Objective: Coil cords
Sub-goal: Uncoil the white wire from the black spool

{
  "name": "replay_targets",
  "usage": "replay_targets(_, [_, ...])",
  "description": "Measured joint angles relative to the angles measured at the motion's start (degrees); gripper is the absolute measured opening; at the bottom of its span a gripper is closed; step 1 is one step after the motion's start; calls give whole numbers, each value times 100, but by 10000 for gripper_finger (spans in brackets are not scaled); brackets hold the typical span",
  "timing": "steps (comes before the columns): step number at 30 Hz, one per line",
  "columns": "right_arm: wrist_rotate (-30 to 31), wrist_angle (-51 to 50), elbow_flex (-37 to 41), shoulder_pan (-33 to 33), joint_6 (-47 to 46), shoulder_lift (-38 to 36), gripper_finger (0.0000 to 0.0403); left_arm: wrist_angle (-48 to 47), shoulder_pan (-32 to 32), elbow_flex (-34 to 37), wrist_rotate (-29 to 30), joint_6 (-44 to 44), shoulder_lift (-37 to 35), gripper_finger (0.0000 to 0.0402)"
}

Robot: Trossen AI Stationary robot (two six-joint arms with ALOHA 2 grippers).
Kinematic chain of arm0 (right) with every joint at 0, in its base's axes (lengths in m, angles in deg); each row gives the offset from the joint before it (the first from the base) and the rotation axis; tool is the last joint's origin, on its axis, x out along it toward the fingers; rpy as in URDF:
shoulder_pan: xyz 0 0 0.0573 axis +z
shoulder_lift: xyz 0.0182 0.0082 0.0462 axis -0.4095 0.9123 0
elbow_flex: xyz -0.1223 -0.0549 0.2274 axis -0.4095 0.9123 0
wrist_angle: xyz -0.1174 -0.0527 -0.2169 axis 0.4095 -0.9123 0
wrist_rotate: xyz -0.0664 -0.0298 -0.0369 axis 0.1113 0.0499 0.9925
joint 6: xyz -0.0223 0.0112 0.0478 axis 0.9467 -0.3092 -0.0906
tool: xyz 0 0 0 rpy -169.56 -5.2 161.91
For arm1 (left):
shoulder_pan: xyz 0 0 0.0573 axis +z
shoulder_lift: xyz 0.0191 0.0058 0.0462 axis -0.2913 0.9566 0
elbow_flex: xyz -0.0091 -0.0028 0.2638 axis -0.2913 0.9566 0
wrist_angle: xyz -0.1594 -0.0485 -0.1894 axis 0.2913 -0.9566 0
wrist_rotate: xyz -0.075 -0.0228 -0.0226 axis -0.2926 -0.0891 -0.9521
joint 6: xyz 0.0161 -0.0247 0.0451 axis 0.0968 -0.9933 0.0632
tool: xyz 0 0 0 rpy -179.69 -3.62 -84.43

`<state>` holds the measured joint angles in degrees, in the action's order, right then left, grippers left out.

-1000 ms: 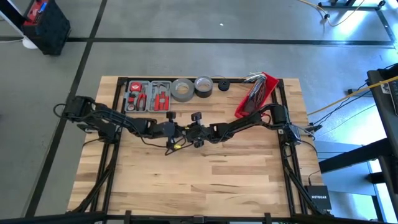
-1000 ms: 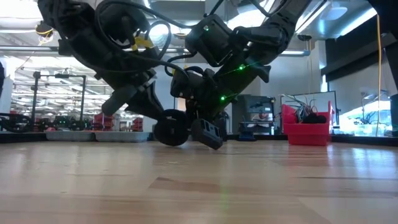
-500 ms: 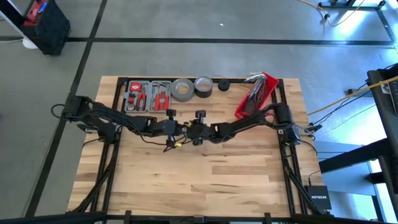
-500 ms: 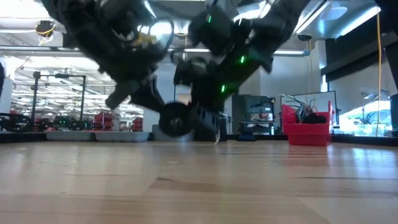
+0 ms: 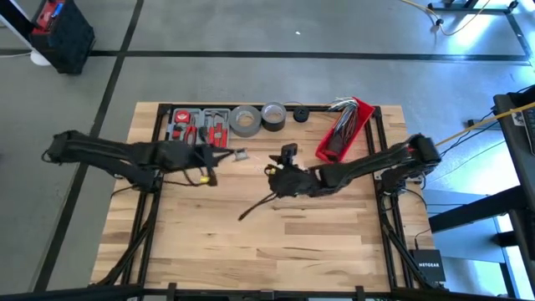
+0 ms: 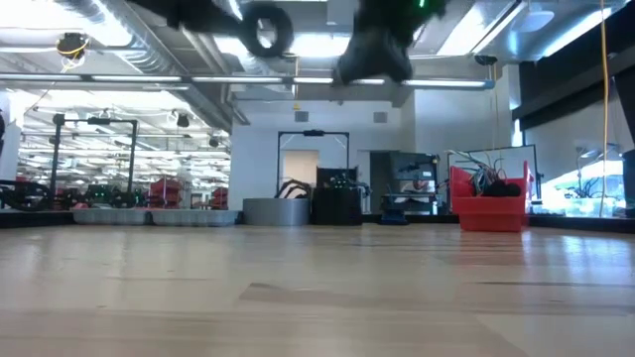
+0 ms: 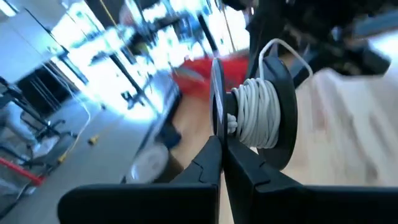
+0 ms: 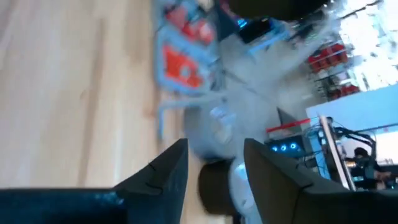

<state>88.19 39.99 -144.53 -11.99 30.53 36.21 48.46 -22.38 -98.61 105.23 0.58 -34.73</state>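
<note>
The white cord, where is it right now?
The white cord is wound around a black spool pinched in the left end effector. In the low view that spool hangs high above the wooden table, left of the right end effector.

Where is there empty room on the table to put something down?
The near half of the table is bare wood, beyond the dark cord trailing from the right gripper. The far edge is crowded: tool tray, tape rolls, red bin. The left gripper holds the white cord's spool near the tray.
</note>
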Motion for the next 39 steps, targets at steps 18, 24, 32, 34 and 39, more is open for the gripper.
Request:
replay_targets(18, [-2168,1261,-4,-207,-561,-405,160,-1119,-592,7,378,-207,-336,1])
replay_targets(24, [-2304,1857,-4,-210,-674,-165,160,-1016,-623,7,376,-161,-254,1])
replay_targets(32, [-2373,1966,-2,-293,-785,-49,160,-981,-621,7,378,-135,-123,1])
replay_targets(34, [-2376,1987,-2,-299,-795,-49,160,-975,-619,7,378,-128,-118,1])
replay_targets(39, [-2611,1911,-2,-446,-1044,-40,154,-964,-621,7,378,-137,-118,1])
